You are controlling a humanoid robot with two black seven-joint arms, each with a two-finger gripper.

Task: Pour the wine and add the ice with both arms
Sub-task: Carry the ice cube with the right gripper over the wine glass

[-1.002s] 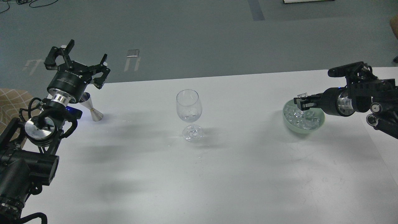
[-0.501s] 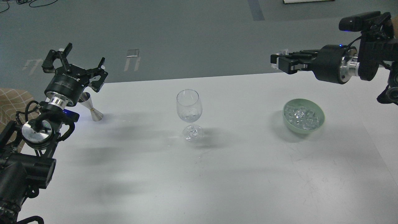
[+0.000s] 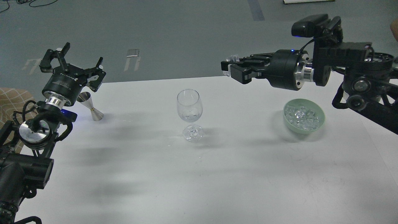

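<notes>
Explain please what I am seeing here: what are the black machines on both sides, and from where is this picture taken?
The camera sits in a robot's head, looking down at its white table. The black jointed things are its two arms. The left gripper is open and empty, above a small silver double-cone measuring cup. The right gripper is closed on a small clear ice cube, above the table between the pale green bowl of ice cubes and the clear stemmed wine glass in the middle.
</notes>
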